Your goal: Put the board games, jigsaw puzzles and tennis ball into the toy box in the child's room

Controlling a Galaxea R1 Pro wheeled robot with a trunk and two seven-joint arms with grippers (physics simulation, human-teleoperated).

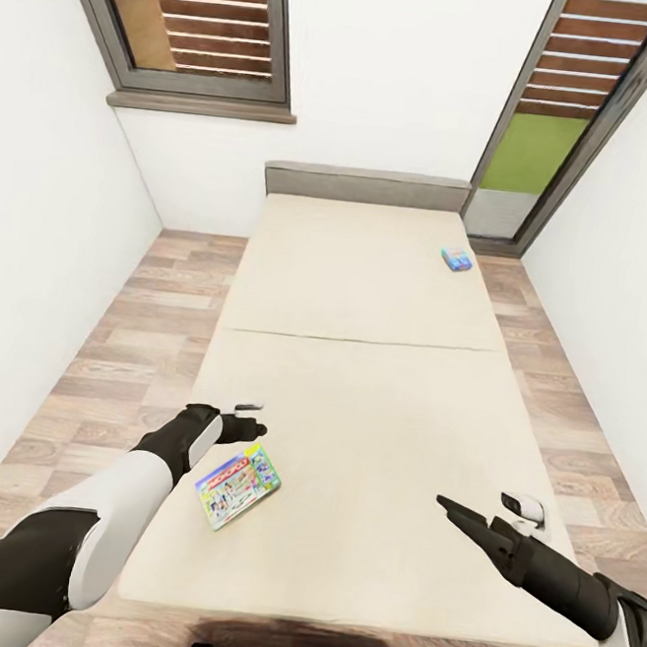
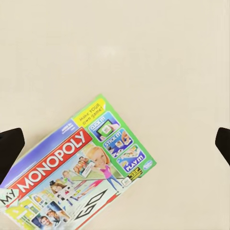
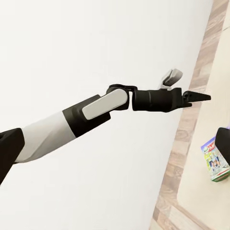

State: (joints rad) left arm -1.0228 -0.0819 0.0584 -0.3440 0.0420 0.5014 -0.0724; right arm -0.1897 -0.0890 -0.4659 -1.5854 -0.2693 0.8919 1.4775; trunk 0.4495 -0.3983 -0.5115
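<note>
While the left gripper (image 1: pixel 254 426) hovers just beyond the Monopoly board game (image 1: pixel 238 485), jaws spread wide and empty, the box lies flat on the bed (image 1: pixel 365 298) nr its foot. Right gripper (image 1: pixel 449 509): open. Box: flat, stiff card, glossy print; prob. light, slippery; best pinched across a long edge. Second, blue game (image 1: pixel 456 259) lies nr the headboard. Mattress: plain cream, soft-looking.

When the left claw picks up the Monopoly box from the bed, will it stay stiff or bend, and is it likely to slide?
The Monopoly box looks like a flat, printed cardboard carton, so it probably stays stiff and is light for its size. It lies flat on the soft bed, so getting a finger under an edge may be hard. Its glossy-looking lid could slip; it will not roll.
</note>
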